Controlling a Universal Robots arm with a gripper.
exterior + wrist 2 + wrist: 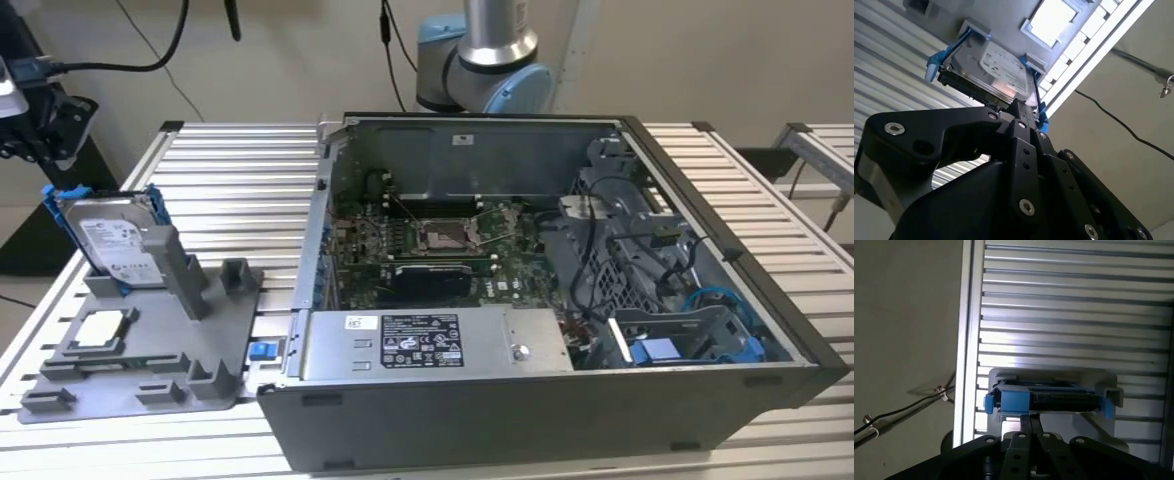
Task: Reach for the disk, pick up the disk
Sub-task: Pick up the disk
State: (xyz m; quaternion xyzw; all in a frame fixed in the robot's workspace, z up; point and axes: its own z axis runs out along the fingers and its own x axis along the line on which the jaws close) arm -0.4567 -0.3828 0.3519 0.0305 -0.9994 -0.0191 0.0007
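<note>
- The flat silver-grey disk [112, 240], white-labelled and framed by blue plastic rails, stood upright in a grey plastic fixture [147, 375] on the slatted metal bench [227, 170];
- in both wrist views the black gripper [1029, 419] hung close by the disk's edge, closed on nothing.

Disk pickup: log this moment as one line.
phase: reach | disk: upright in grey fixture, exterior view's left | gripper: close to disk's edge | status: not lifted
</note>
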